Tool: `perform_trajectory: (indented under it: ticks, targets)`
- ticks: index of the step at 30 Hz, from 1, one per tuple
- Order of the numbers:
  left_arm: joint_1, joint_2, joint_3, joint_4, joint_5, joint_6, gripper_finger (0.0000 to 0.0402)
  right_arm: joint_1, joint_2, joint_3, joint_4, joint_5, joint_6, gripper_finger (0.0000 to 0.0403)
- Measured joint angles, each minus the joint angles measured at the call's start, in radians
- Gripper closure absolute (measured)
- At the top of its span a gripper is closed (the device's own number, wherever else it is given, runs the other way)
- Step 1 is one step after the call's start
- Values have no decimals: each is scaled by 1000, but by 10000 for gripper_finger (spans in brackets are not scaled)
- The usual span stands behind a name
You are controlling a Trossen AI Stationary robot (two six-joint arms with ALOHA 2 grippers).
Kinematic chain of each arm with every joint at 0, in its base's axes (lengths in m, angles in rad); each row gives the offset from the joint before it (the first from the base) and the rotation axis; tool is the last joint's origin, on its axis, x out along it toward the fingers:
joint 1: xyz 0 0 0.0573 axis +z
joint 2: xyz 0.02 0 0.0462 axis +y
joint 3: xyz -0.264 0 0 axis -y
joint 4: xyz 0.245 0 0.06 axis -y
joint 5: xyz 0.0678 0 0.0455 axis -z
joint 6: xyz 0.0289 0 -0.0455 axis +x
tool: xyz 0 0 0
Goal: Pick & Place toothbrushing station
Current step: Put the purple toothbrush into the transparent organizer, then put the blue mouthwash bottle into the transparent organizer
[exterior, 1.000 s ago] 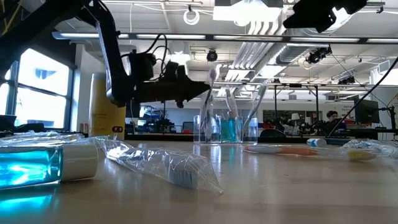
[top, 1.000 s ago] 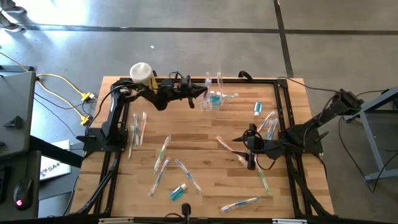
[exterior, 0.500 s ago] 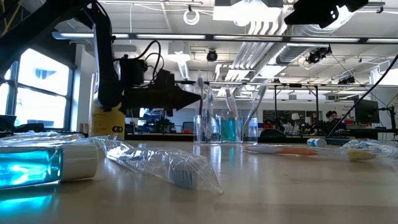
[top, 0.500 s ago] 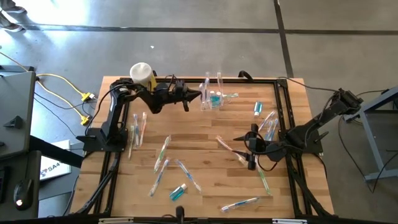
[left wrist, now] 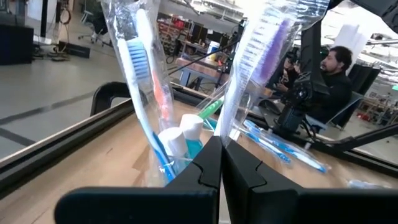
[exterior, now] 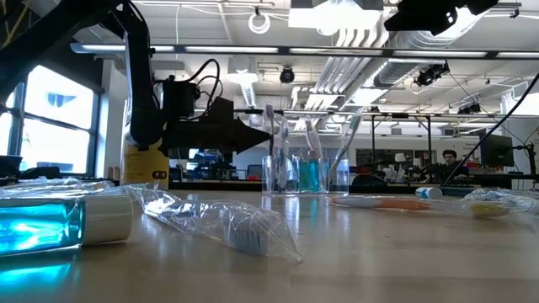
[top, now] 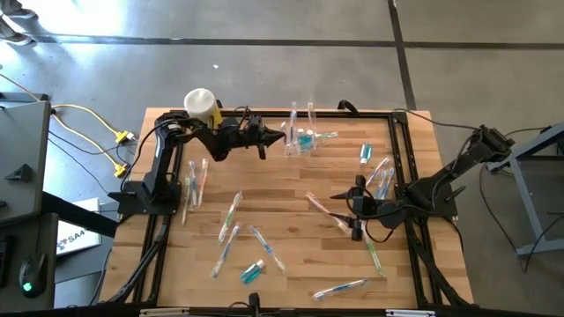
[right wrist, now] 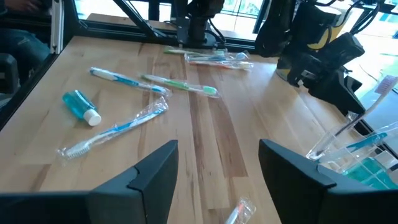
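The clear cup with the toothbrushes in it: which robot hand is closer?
Left. The left gripper is right beside the clear cup; the right gripper hangs farther off, mid-table.

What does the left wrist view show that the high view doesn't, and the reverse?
Left wrist only: the bristle heads of the wrapped toothbrushes up close, and a person in the room beyond.
High only: the whole table, the right gripper open over it, the yellow container.
Both: the left gripper shut by the clear cup.
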Motion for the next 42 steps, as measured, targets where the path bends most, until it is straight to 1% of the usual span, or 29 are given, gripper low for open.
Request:
perform_trajectory:
  ticks: [4, 7, 11, 17, 20, 22, 25, 30, 33, 37, 40, 42]
  targets:
    - [0, 2, 0, 10, -1, 0, 395, 0, 0, 0, 0, 0, -7, 188]
    - [0, 4, 0, 48, -1, -43, 373, 0, 0, 0, 0, 0, -7, 188]
    - [0, -2, 0, 48, -1, -114, 321, 0, 0, 0, 0, 0, -8, 188]
    - [0, -8, 0, 62, -3, -117, 231, 0, 0, 0, -1, 0, -8, 188]
    - [0, -12, 1, 84, -1, -113, 200, 0, 0, 0, 0, 0, -8, 188]
    - [0, -23, 1, 106, 3, -87, 185, 0, 0, 0, -1, 0, -8, 188]
    - [0, -53, 1, 104, 10, -62, 174, 0, 0, 0, -2, 0, -8, 188]
    - [0, -114, -3, 96, 27, -39, 171, 0, 0, 0, -5, -1, -8, 188]
    - [0, -161, -3, 69, 69, -33, 171, 0, 0, 0, -7, -1, -8, 188]
    - [0, -248, -3, -61, 121, -24, 171, 0, 0, 0, -9, -1, -7, 188]
    - [-15, -330, -3, -248, 134, 50, 171, 0, 0, 0, -10, -1, -8, 188]
    - [-35, -392, -3, -393, 125, 136, 171, 0, 0, 0, -13, -1, -14, 188]
